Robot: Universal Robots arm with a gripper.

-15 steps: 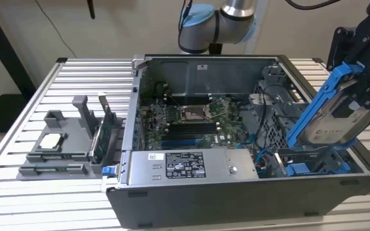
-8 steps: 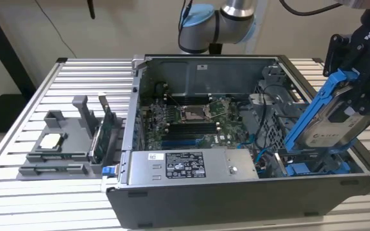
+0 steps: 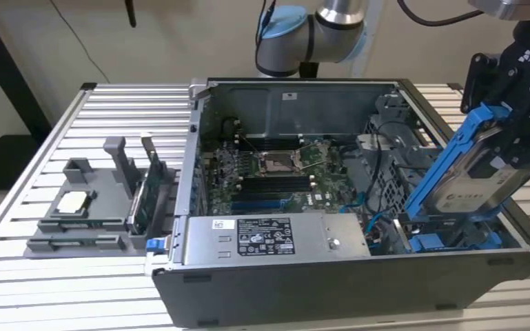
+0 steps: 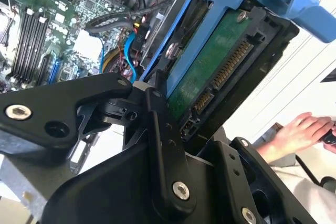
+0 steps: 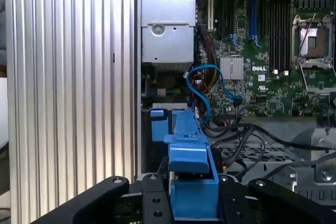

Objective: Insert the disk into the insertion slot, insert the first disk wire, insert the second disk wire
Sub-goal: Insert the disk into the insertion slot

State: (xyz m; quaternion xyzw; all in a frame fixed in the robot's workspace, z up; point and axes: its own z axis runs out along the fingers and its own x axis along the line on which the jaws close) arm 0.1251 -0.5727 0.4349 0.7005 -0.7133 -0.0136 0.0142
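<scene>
The gripper (image 3: 515, 121) is clenched on the disk (image 3: 471, 176), with a black finger (image 5: 152, 198) on either side of its blue frame. From where I stand the disk hangs tilted. Its upper end is in the gripper, and its lower end slopes down and away toward the slot (image 3: 449, 238) just beneath. I can't tell whether that lower end touches the slot's blue rails yet, and it doesn't look seated.

The tilt looks like the main thing to manage. The frame's edges need to run square with the blue rails, or one corner will likely catch on the grey metal and jam. In the first wrist view the frame (image 5: 191, 182) points almost straight at the slot's blue part (image 5: 160, 129) just ahead of the gripper. So the sideways aim seems nearly right, and a slow, straight push should do better than force.

A little past the slot, a blue cable (image 4: 129, 56) and some black cables (image 5: 247, 135) lie loose. They are close enough to snag the frame if it drifts their way. Farther off sit the grey power supply (image 3: 274, 238) and the green motherboard (image 3: 274, 162). Well out from the case, the second wrist view shows a person's hand (image 4: 299, 132).
</scene>
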